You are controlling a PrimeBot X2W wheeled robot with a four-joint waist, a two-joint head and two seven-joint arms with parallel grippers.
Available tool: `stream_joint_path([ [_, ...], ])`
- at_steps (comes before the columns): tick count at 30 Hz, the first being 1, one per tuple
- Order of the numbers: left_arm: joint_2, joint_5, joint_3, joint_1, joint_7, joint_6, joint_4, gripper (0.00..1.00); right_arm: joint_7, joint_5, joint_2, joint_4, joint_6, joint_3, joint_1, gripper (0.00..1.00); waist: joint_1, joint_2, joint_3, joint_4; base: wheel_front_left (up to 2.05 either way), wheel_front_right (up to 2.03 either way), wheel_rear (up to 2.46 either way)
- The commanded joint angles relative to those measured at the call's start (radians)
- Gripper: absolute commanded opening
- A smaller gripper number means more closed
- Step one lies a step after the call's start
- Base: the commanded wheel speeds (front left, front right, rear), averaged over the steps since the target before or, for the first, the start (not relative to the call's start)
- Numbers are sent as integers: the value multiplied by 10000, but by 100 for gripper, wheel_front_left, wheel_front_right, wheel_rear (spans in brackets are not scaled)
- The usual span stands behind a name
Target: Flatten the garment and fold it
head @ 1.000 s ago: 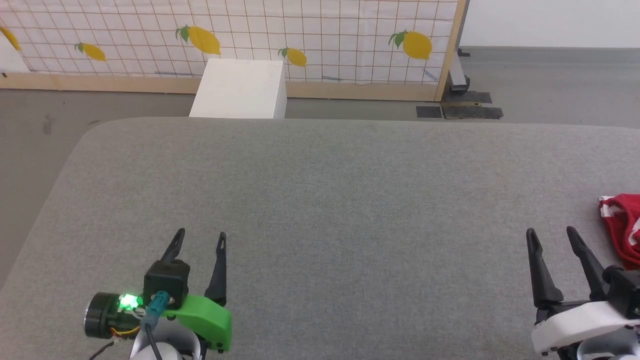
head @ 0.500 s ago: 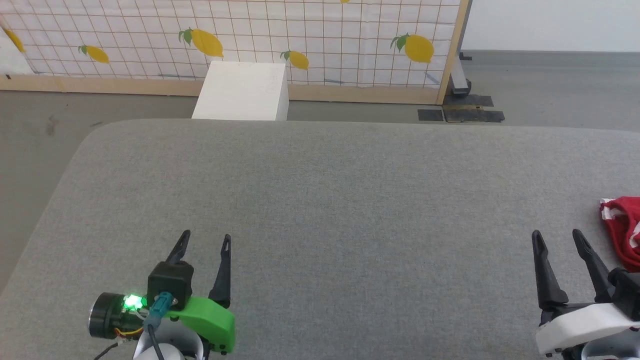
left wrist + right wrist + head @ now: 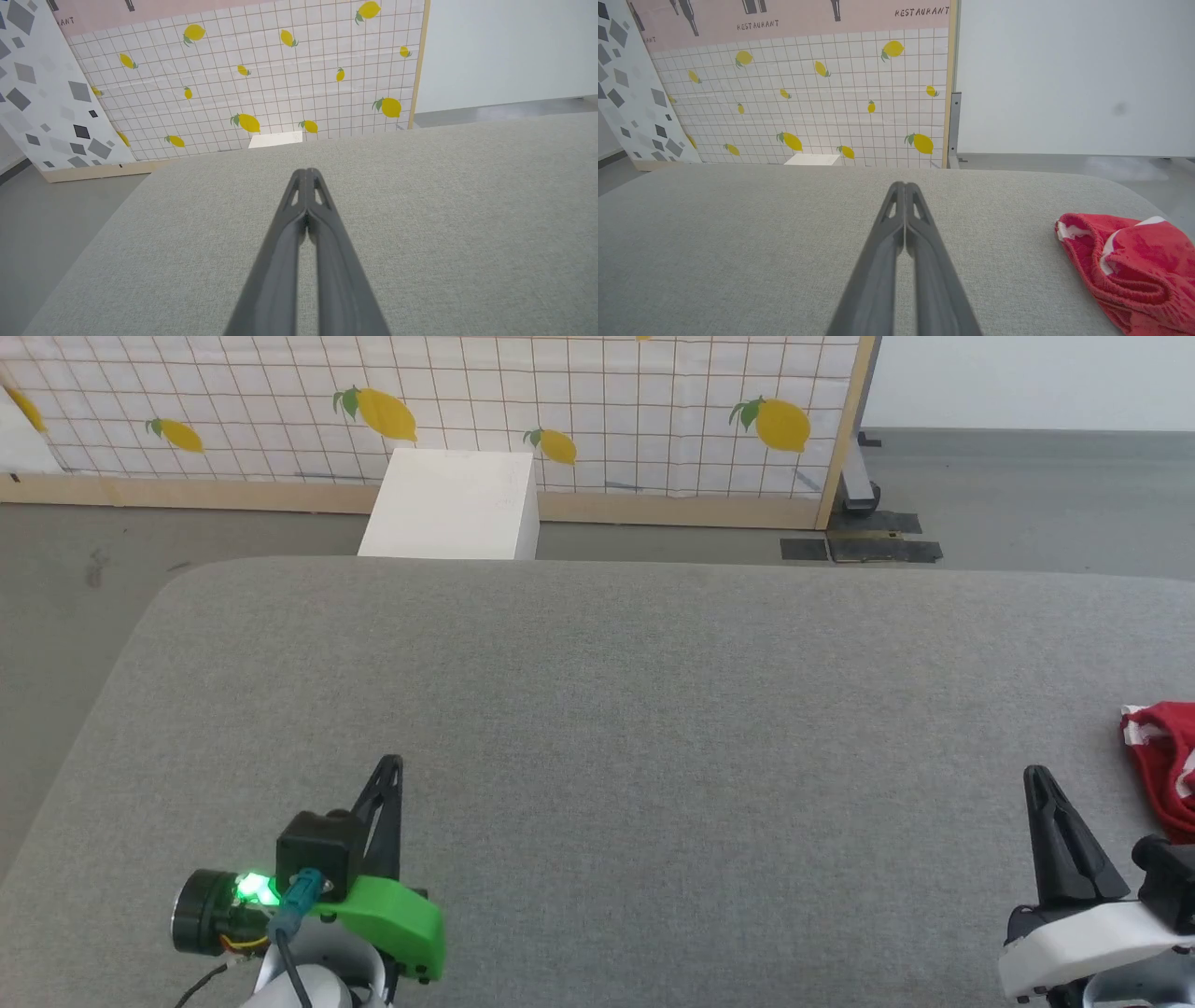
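Observation:
The garment (image 3: 1167, 765), bright red with white stripes and a gathered waistband, lies bunched at the far right edge of the grey padded table (image 3: 653, 709). In the right wrist view the garment (image 3: 1134, 270) sits to the right of my fingers, apart from them. My right gripper (image 3: 1034, 775) is shut on nothing, just left of the garment; its fingertips (image 3: 904, 186) meet above bare table. My left gripper (image 3: 392, 763) hovers near the front left of the table, shut and empty, its tips (image 3: 306, 172) pressed together.
A white box (image 3: 453, 504) stands on the floor behind the table. A lemon-print grid panel (image 3: 560, 401) with a wooden frame runs along the back. The table's rounded left edge (image 3: 103, 691) drops to grey floor.
Both grippers have closed from wide open to fully shut. The arms have stayed about where they were, and the garment has not moved.

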State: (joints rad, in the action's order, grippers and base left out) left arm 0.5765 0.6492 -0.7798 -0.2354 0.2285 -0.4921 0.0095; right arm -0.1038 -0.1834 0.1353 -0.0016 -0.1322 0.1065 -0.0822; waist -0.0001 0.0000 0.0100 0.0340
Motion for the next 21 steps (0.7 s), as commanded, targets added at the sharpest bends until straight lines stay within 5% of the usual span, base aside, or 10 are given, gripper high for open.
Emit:
stream_joint_path([
  [1,-161,-216,215,168,-71,143,-7,0,59,130,-57,-1,1,-38,60,0,1,0,-1,-5,0,0,0],
  [21,-1027,-1281,1502,539,-447,954,-22,0,225,419,-192,2,3,-212,189,0,1,0,-18,-62,0,0,0],
])
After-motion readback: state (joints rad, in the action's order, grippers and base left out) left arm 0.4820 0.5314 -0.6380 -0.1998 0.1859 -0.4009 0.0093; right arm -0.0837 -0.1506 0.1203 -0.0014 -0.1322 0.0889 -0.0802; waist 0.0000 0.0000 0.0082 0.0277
